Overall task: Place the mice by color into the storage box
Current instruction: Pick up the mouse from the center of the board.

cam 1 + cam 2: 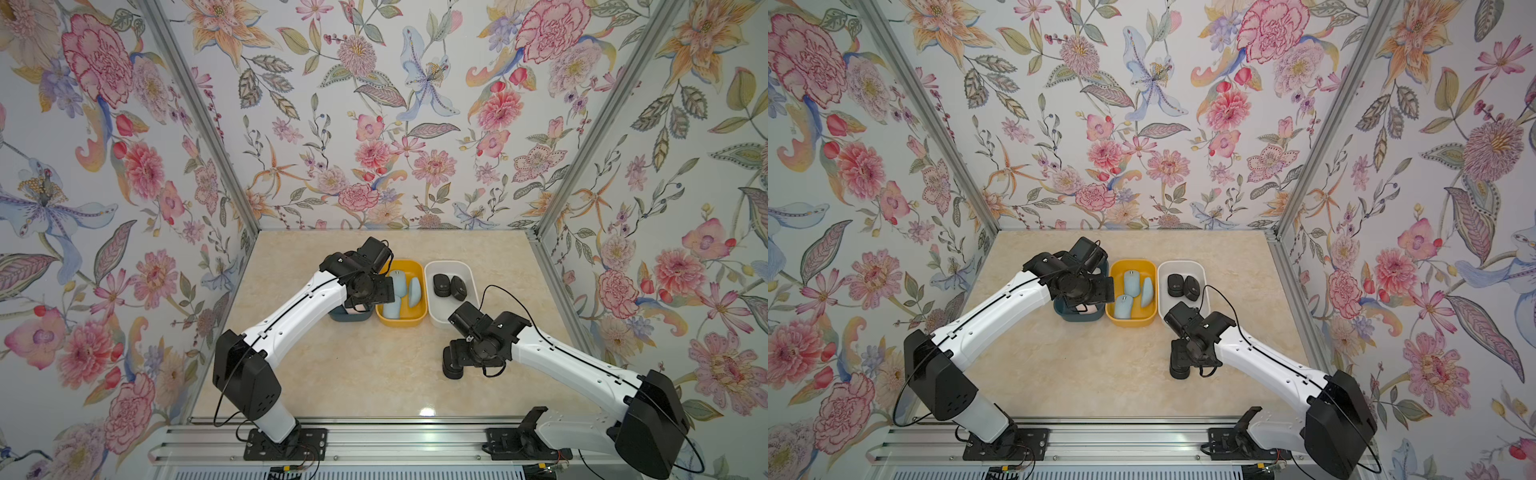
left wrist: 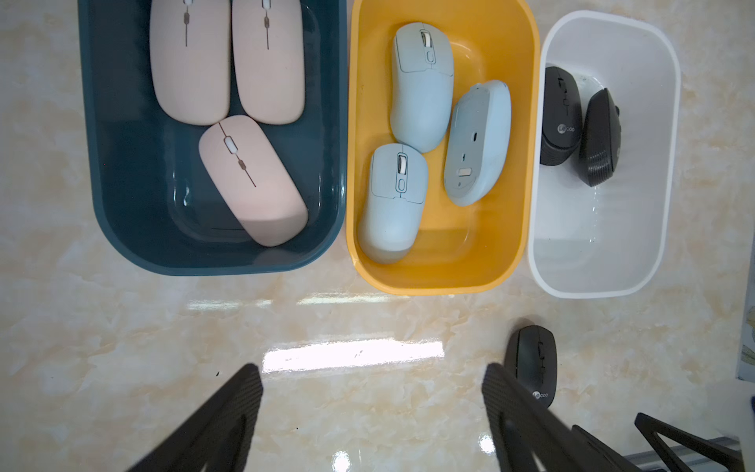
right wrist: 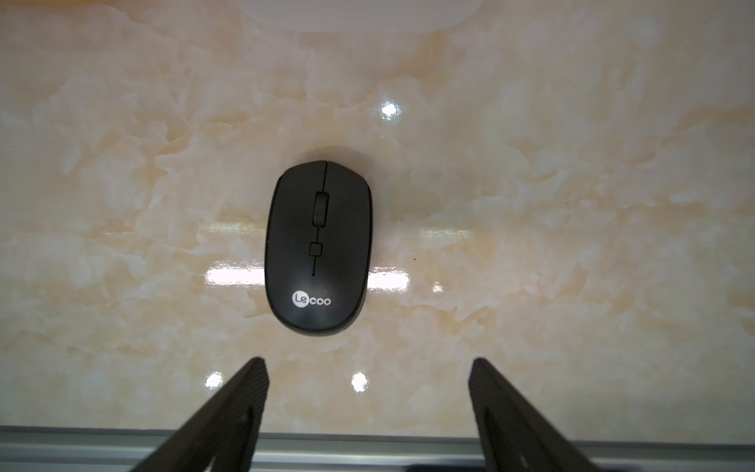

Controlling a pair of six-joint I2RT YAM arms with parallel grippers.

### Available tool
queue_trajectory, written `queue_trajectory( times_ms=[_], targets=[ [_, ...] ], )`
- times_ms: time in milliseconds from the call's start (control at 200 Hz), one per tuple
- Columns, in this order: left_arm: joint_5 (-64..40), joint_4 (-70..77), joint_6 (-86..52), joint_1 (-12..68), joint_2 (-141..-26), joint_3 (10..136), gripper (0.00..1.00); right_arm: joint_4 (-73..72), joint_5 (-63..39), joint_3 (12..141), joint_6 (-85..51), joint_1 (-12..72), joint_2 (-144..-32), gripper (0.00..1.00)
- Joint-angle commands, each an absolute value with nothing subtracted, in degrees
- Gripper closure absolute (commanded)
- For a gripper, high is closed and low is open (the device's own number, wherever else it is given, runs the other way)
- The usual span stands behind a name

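Oval black mouse (image 3: 318, 249) lies on marble-look desk (image 3: 572, 204), near white plastic bin (image 2: 613, 253) w/ 2 more black mice (image 2: 561, 118). Right fingers (image 3: 245, 392) hover over it, spread, empty. Left fingers (image 2: 241, 400) spread wide, empty, above dark teal bin (image 2: 122, 184) w/ 3 pink mice (image 2: 253, 180); 3 light-blue mice (image 2: 421, 86) in yellow bin (image 2: 482, 253).

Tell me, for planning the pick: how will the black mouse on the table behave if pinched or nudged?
The black mouse looks rigid, so probably won't flex. Its smooth domed shell could slip from a pinch. Flat on the glossy table, it would likely slide, not roll.
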State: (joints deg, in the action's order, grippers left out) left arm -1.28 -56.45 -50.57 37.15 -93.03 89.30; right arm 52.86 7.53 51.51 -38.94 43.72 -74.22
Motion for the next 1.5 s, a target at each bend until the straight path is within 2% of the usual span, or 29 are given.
queue_trajectory(
  times_ms=[0, 525, 1225, 1495],
  targets=[
    [-0.6, -57.3, -51.5, 37.4, -90.7, 88.2, 0.12, 49.5, 6.1, 52.1, -40.1, 44.6, -77.8, 0.19],
    [-1.0, -57.4, -52.8, 36.3, -89.8, 87.5, 0.12, 45.0, 5.6, 52.3, -42.5, 47.7, -87.4, 0.18],
    [0.0, -57.4, -53.9, 36.3, -88.9, 87.2, 0.12, 40.8, 3.0, 49.0, -40.0, 44.2, -89.4, 0.19],
    [0.1, -57.4, -54.8, 36.4, -87.9, 86.1, 0.12, 38.4, 1.6, 46.5, -39.6, 43.0, -89.6, 0.26]
  ],
)
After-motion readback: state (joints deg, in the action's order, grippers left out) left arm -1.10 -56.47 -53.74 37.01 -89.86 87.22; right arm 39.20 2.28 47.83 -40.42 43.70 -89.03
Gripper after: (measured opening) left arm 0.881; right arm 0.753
